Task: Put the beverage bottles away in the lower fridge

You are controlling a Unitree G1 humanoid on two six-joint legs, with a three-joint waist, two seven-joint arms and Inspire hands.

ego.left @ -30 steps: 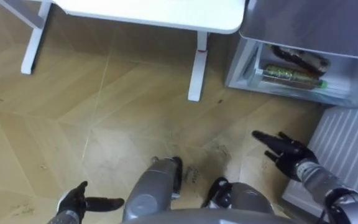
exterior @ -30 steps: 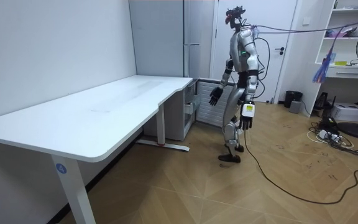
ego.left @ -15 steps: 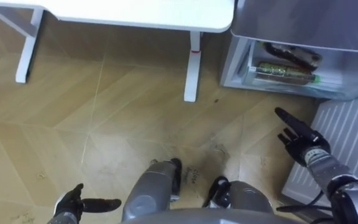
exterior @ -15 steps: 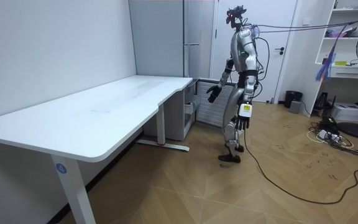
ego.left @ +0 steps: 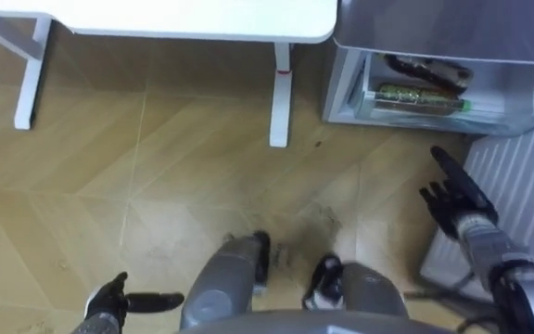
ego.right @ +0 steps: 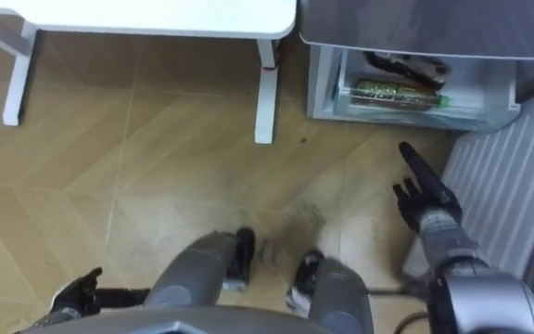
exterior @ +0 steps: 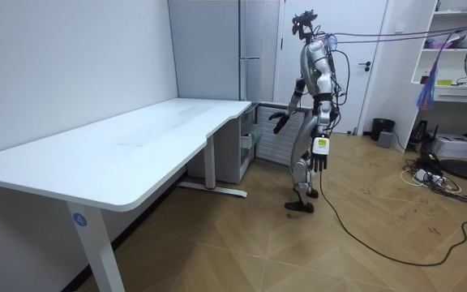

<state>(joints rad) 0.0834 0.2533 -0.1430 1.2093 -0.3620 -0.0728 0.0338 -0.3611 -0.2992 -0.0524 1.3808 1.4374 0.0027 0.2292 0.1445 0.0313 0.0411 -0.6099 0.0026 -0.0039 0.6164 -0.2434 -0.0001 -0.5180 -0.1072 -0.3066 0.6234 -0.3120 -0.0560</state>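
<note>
While I stand facing the open lower fridge (ego.left: 346, 85) at upper right, my right hand (ego.left: 457, 197) spreads straight fingers at right; my left hand (ego.left: 109, 302) hangs relaxed and empty, lower left. Drinks (ego.left: 420, 96) lie inside the fridge.

The floor (ego.left: 156, 167) is tan wood in a chevron pattern. The desk (ego.left: 202, 19) is white. The fridge (ego.left: 434, 23) is grey outside and white inside, and its door (ego.left: 527, 176) is white and ribbed. The bottle (ego.left: 415, 96) has a green-yellow label. The left hand (ego.left: 109, 301) and right hand (ego.left: 457, 195) are black.
</note>
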